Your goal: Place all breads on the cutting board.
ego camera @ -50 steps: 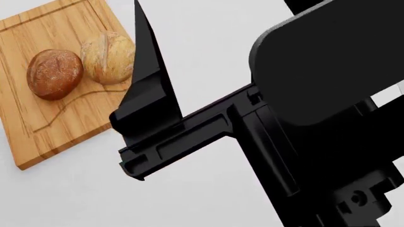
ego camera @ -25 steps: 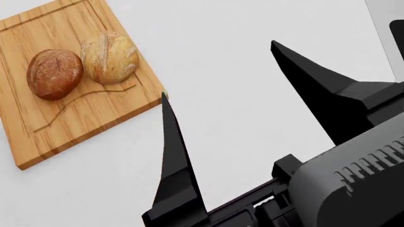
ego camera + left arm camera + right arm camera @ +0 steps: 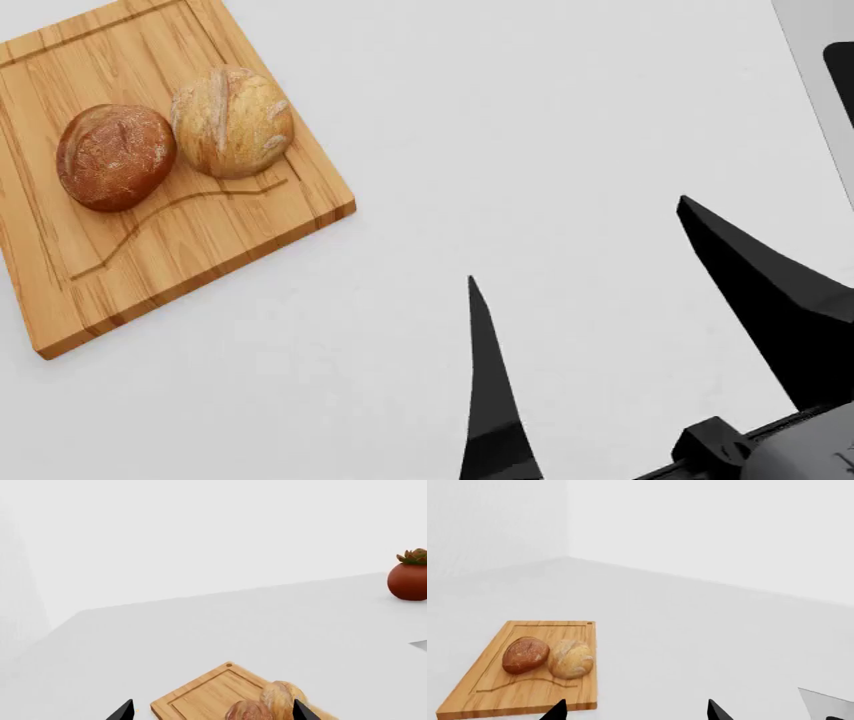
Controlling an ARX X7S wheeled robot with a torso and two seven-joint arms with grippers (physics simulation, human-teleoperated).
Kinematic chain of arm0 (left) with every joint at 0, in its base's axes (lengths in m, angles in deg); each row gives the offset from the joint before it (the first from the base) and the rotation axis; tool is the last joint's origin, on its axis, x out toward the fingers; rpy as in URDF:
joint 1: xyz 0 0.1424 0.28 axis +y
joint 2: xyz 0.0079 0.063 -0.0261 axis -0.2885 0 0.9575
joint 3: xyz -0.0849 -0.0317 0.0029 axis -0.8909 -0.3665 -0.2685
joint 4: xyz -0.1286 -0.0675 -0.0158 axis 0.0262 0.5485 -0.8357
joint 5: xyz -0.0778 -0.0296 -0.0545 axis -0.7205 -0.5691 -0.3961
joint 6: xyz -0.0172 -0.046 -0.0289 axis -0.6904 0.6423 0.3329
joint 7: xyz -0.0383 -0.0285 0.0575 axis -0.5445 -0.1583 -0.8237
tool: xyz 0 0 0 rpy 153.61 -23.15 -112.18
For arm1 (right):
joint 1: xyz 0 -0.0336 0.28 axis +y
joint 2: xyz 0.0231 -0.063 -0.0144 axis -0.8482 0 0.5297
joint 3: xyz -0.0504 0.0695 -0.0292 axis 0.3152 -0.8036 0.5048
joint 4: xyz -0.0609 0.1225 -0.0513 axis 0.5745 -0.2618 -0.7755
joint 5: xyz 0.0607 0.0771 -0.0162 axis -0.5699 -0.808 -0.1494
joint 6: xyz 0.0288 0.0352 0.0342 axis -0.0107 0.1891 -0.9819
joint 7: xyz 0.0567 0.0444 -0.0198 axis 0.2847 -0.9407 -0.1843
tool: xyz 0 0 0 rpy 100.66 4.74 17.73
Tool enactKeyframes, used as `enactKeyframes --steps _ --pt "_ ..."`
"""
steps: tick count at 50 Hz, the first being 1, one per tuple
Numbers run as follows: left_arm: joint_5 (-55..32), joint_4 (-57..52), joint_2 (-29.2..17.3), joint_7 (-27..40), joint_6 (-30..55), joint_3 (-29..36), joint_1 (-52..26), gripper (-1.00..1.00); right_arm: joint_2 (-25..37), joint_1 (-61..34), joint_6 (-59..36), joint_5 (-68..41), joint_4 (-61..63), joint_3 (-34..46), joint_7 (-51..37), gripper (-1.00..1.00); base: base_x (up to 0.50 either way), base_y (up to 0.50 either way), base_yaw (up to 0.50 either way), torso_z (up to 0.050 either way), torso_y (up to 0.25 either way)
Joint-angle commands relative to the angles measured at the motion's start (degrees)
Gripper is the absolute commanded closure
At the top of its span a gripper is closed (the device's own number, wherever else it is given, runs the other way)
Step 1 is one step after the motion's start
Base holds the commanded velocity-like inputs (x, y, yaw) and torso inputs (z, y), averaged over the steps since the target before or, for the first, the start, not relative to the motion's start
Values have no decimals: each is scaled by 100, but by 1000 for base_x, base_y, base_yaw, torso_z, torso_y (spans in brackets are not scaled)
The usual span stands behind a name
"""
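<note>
Both breads lie side by side on the cutting board: the dark reddish-brown roll and the paler golden roll, touching each other. My right gripper hangs open and empty to the right of the board, well apart from it. The right wrist view shows the board, the dark roll and the pale roll beyond the right gripper. My left gripper is open and held back from the board, with the dark roll and pale roll ahead of it.
A reddish pot with a succulent stands far off on the white tabletop. A flat grey object lies at the table's right side, also seen as the grey object in the right wrist view.
The right gripper has drawn back from the board toward the lower right of the head view, staying open. The two rolls and the board have not moved.
</note>
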Motion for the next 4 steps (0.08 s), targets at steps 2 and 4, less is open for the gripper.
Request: enactKeyframes --steps 2,4 --pt "-460 43 505 -339 1044 -1199 -70 -100 -194 -3912 1541 1349 0 5603 -618 -100 0 0 0 0 0" --pt "-466 67 546 -347 1093 -1240 -82 -100 -225 -3913 1624 1482 0 5783 -718 -100 0 0 0 0 0"
